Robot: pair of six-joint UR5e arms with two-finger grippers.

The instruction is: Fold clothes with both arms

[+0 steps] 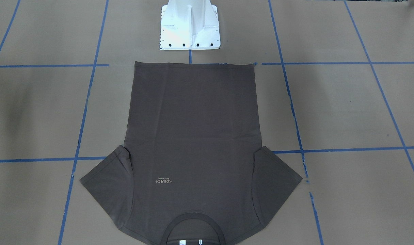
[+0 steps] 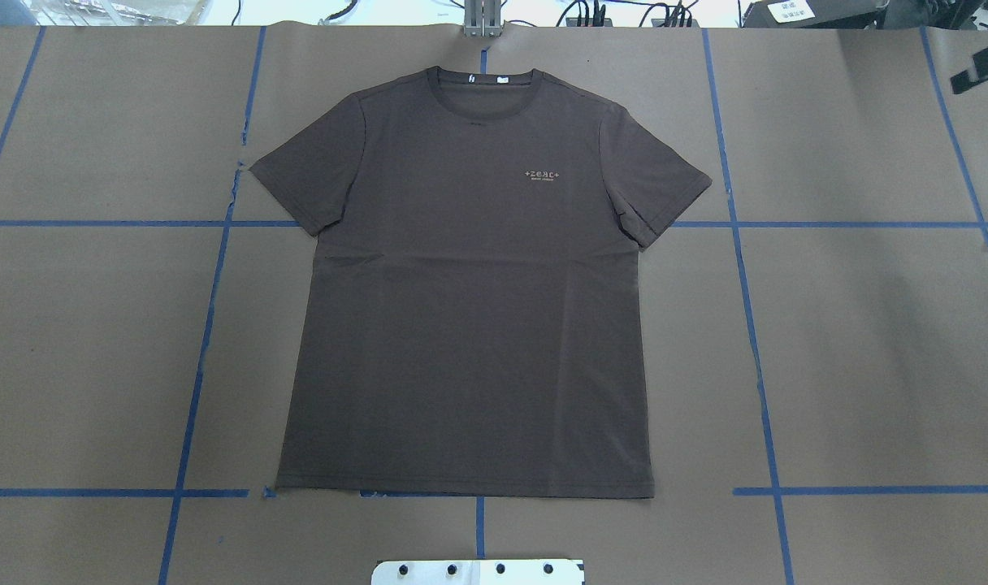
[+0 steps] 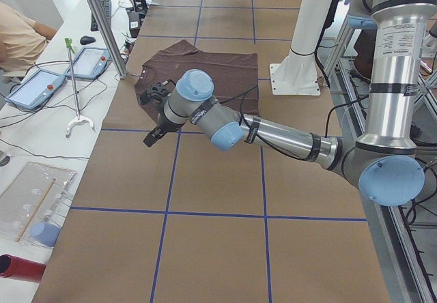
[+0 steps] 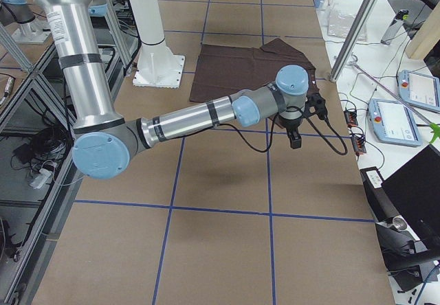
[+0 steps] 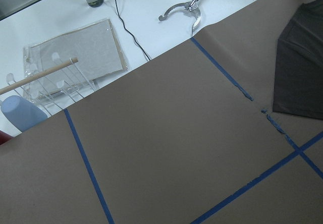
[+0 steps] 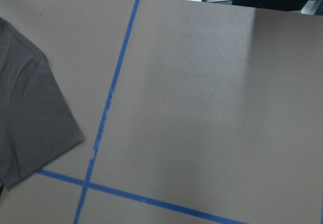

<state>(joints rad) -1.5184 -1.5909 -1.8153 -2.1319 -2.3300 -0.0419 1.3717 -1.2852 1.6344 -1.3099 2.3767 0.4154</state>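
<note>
Taped brown table (image 2: 868, 341) holds the T-shirt (image 2: 470, 309) flat, collar far. Left gripper (image 3: 151, 117) and right gripper (image 4: 297, 133) hang near its sleeves; both are open.

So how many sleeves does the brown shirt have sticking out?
2. On the shirt, spread flat on the table, one sleeve points toward the robot's left, the other sleeve toward its right. Neither is hidden.

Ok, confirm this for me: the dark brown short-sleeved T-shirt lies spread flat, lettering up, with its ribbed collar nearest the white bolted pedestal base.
Not quite. The dark brown short-sleeved T-shirt lies spread flat, lettering up, but its hem, not its ribbed collar, is nearest the white bolted pedestal base. The overhead exterior view shows it.
</note>
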